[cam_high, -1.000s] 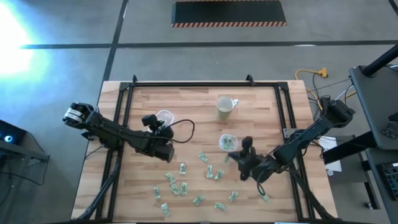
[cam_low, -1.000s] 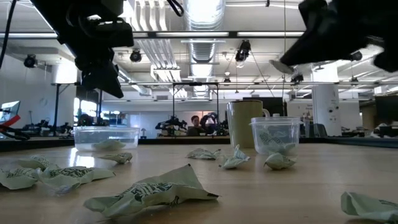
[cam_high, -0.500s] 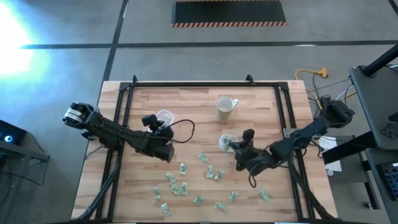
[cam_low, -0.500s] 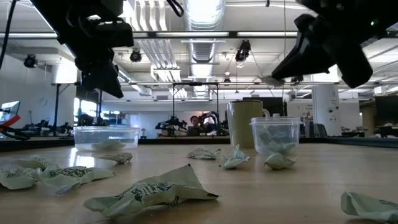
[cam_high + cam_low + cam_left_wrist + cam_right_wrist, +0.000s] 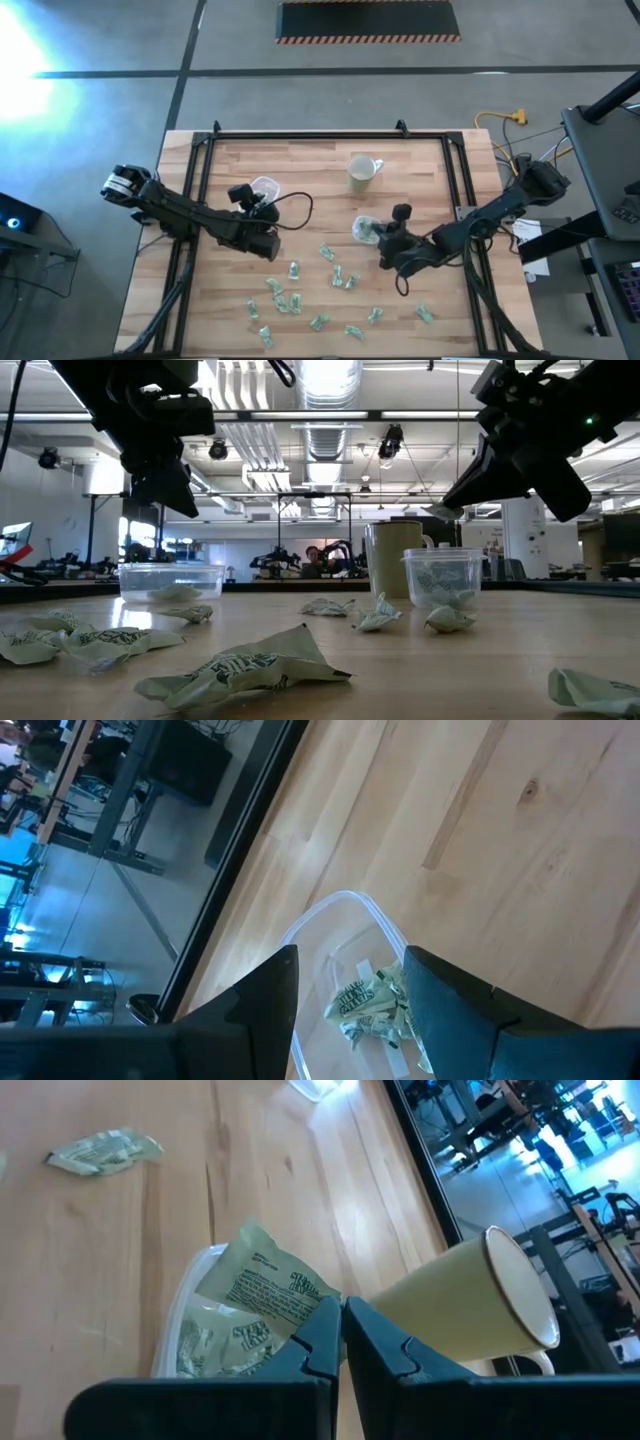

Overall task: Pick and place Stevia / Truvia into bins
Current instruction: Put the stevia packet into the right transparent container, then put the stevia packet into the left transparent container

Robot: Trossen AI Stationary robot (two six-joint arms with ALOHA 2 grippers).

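Many green-and-white sweetener packets (image 5: 290, 298) lie scattered flat on the near half of the wooden table (image 5: 420, 170). My right gripper (image 5: 340, 1330) is shut on one packet (image 5: 262, 1283) and hovers over the small squarish clear cup (image 5: 364, 229), which has packets in it. In the low view the held packet (image 5: 441, 512) hangs above the cup (image 5: 441, 580). My left gripper (image 5: 350, 990) is open, above the wider clear bin (image 5: 335, 965), where a few packets (image 5: 372, 1005) lie. That bin (image 5: 264, 187) stands left of the mug. My right gripper pinches one packet by an edge (image 5: 300, 1312) between its two shut fingertips, slanting down from the table's right. The packet is lifted clear of the table and sticks out past the fingertips over the cup's open mouth (image 5: 205, 1270).
A pale mug with a handle (image 5: 362, 172) stands just beyond the small cup. Loose packets (image 5: 348, 281) dot the near middle of the table. A black frame rail (image 5: 195, 190) borders the table's left, right and far sides. Bare wood lies in the far left and far right parts.
My right gripper, still shut on its packet, has moved toward the table's far edge, from just in front of the small cup to above it, and has come somewhat lower.
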